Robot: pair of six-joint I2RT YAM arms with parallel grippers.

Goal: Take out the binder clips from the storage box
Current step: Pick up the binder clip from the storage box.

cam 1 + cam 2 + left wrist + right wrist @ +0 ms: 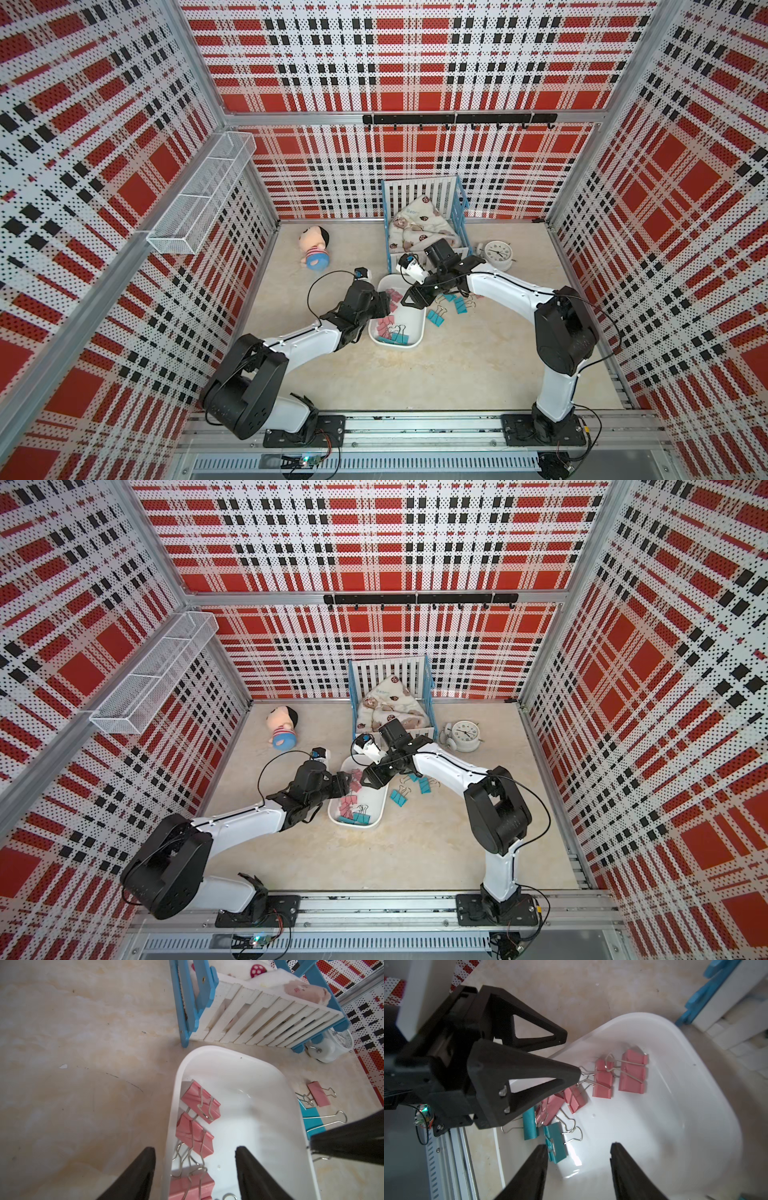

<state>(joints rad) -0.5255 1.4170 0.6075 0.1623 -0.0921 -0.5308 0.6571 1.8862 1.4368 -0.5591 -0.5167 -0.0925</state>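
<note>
The white storage box [409, 320] [374, 802] lies mid-table between both arms. Pink binder clips [200, 1103] [632, 1072] and teal binder clips [554, 1145] [395, 338] lie inside it. More clips [436, 318] [424, 785] [318, 1094] lie on the table to its right. My left gripper [195, 1149] [384, 305] [571, 1054] is open and straddles the box's left wall, one finger outside, one inside by the pink clips' wire handles. My right gripper [578, 1147] [407, 300] hangs open over the box's inside and holds nothing; a teal clip lies beside one finger.
A white-and-blue crib [428, 224] with a blanket stands just behind the box. A white alarm clock [496, 253] sits to its right and a doll [316, 249] lies at the back left. A wire basket [199, 199] hangs on the left wall.
</note>
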